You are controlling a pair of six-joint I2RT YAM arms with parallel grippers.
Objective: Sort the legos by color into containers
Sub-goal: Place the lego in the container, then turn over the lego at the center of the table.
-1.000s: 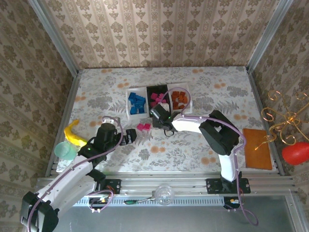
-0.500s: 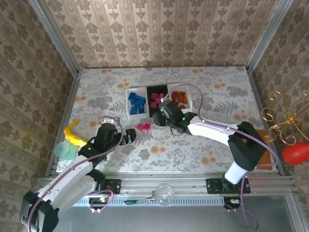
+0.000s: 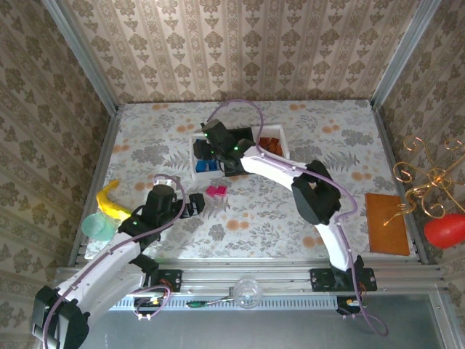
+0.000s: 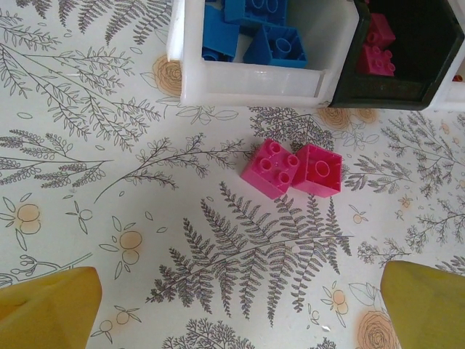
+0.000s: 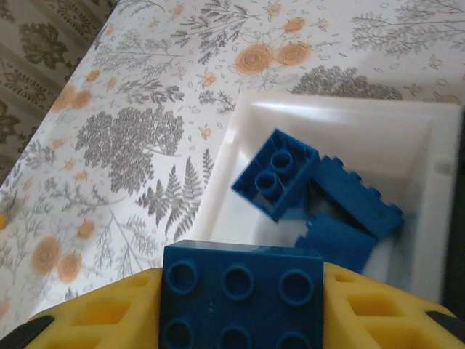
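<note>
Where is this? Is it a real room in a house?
Probably a robot practice booth, not a house: the left arm and right arm are bolted to a metal rail, wallpaper hangs in a metal frame, and a blue brick is held near sorting trays.

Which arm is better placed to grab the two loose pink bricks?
Left: the left pincer, open, hovers near the pink bricks; the right pincer holds a blue brick over the white tray.
</note>
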